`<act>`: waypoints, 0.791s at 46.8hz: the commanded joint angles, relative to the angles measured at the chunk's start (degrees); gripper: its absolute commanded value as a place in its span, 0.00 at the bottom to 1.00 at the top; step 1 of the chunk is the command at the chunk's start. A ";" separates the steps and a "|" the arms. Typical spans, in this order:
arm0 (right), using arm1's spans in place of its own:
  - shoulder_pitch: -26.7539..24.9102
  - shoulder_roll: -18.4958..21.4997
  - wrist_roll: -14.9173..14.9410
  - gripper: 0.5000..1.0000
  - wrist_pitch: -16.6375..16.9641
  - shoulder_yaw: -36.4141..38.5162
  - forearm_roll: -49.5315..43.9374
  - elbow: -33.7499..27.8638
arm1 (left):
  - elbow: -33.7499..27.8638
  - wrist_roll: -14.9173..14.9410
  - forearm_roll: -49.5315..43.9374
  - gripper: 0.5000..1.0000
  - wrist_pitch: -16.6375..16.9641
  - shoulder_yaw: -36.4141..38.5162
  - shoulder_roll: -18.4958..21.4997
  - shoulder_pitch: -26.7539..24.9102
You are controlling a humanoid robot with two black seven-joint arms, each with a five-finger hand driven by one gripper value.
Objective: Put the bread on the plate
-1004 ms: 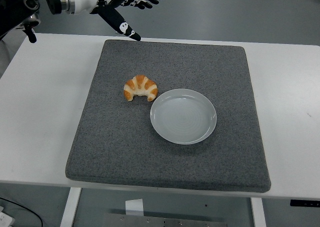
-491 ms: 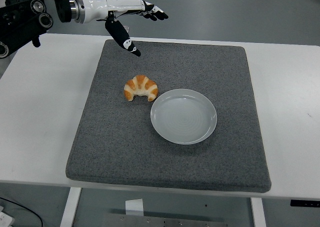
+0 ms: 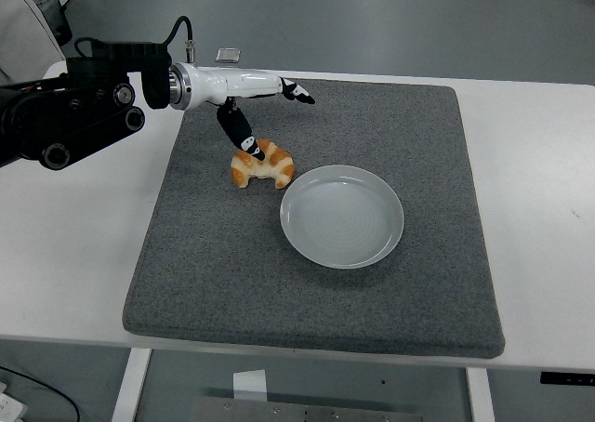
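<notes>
- left hand [image 3: 244,97]: fingers spread, grasping nothing; thumb pointing down with its tip at the far edge of the bread [image 3: 262,164].
- bread: a croissant lying on the grey mat [image 3: 214,273], just left of and right next to the plate [image 3: 341,216], not on it.
- mat rests on the white desk [image 3: 74,245].

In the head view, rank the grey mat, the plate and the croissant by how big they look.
1. The square grey felt mat, by far the largest.
2. The round pale blue plate, lying on the mat.
3. The golden-brown croissant bread, the smallest, just left of the plate under the left hand.
</notes>
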 commanded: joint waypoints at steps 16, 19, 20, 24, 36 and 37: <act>-0.01 0.00 -0.01 0.86 0.00 0.00 0.00 0.00 | 2.46 0.00 5.01 1.00 5.15 2.03 -3.05 3.24; -0.01 0.00 -0.01 0.86 0.00 0.00 0.00 0.00 | 2.55 0.00 5.81 1.00 5.68 2.12 -3.23 3.42; -0.01 0.00 -0.01 0.86 0.00 0.00 0.00 0.00 | 2.55 0.00 5.90 1.00 5.77 2.12 -3.32 3.68; -0.01 0.00 -0.01 0.86 0.00 0.00 0.00 0.00 | 3.42 0.00 6.07 1.00 6.03 2.12 -4.11 4.12; -0.01 0.00 -0.01 0.86 0.00 0.00 0.00 0.00 | 5.79 0.00 6.25 1.00 9.28 2.30 -5.43 5.00; -0.01 0.00 -0.01 0.86 0.00 0.00 0.00 0.00 | 5.89 0.00 6.25 1.00 9.55 2.38 -5.43 5.09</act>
